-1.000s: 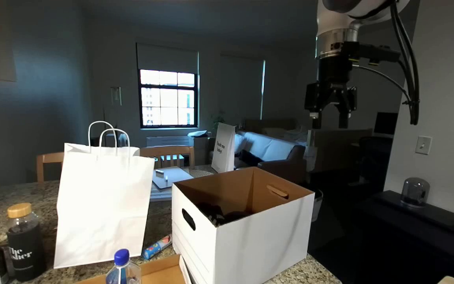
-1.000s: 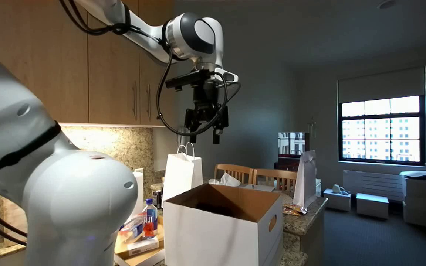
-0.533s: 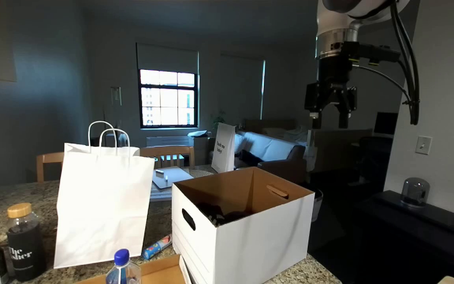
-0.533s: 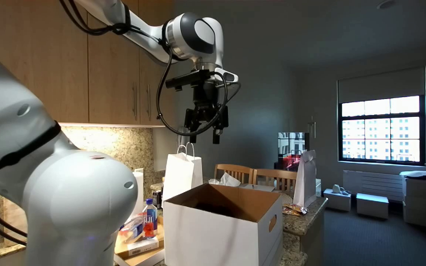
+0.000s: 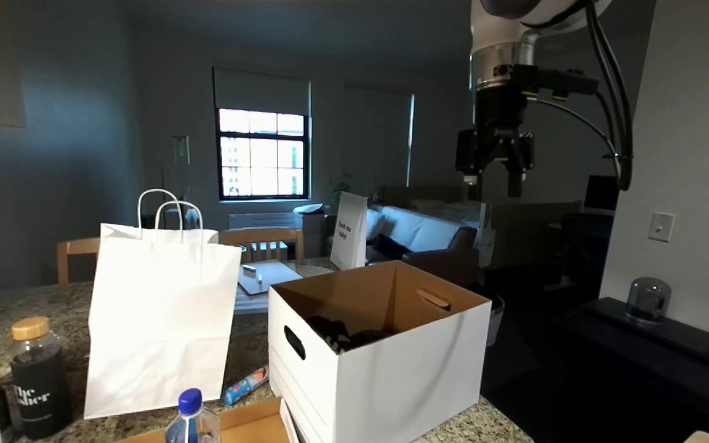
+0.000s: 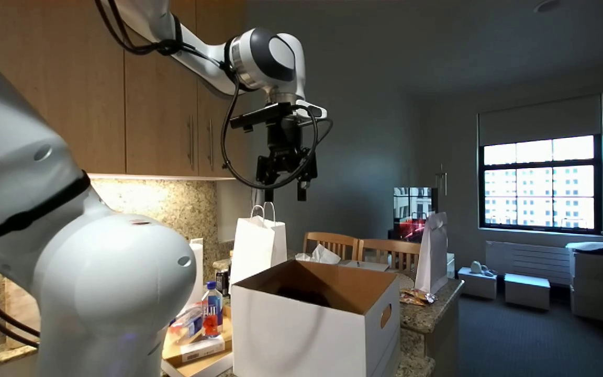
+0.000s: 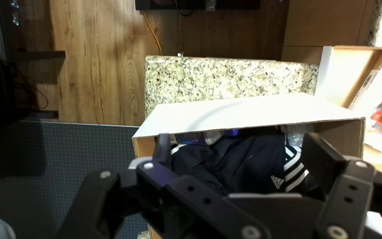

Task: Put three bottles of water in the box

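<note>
Your pincer (image 6: 285,195) has just eased slightly towards the upright water bottle (image 6: 211,311): likely the next reach starting.

It stands spread wide, holding and touching nothing; below it is the box (image 6: 301,335), a blue-capped bottle (image 7: 211,136) lying inside by dark clothing (image 7: 250,166), perhaps a second bottle (image 7: 297,134) too; lower and well apart, the upright water bottle stands on the cardboard tray (image 5: 253,423).

That big white box (image 5: 413,375), brown inside, sits open-topped at lower centre in both exterior views. A blue-capped clear bottle (image 6: 211,311) stands upright, lower left in both; another bottle (image 7: 197,137), partly hidden, lies sideways inside the box, mid-frame in the wrist view.
</note>
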Tool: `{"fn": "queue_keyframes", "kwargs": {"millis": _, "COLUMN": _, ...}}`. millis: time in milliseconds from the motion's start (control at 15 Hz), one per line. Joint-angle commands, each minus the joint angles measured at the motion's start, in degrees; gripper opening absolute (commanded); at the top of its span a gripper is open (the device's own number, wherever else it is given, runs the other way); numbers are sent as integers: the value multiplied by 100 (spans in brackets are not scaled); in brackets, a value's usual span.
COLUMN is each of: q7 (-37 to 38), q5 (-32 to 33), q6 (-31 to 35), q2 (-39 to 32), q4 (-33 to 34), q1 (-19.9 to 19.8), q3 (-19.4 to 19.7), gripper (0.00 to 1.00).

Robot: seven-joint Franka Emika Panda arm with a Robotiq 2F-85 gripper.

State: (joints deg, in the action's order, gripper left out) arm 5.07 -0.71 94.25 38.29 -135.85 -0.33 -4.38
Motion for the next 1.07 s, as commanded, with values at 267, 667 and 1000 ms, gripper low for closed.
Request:
{"fn": "queue_keyframes", "kwargs": {"millis": 267, "q7": 349, "q5": -193, "q6": 295, "q2": -768, "q4": 723, "q1": 354, "q3": -430, "gripper": 100}}
{"fn": "queue_keyframes", "kwargs": {"millis": 667, "q7": 1009, "q5": -168, "q6": 1151, "q2": -1061, "q4": 898, "q1": 681, "q3": -970, "gripper": 100}}
{"fn": "queue_keyframes", "kwargs": {"millis": 1000, "q7": 2408, "q5": -155, "q6": 1562, "q2": -1298, "q4": 977, "q1": 740, "q3": -1520, "gripper": 100}}
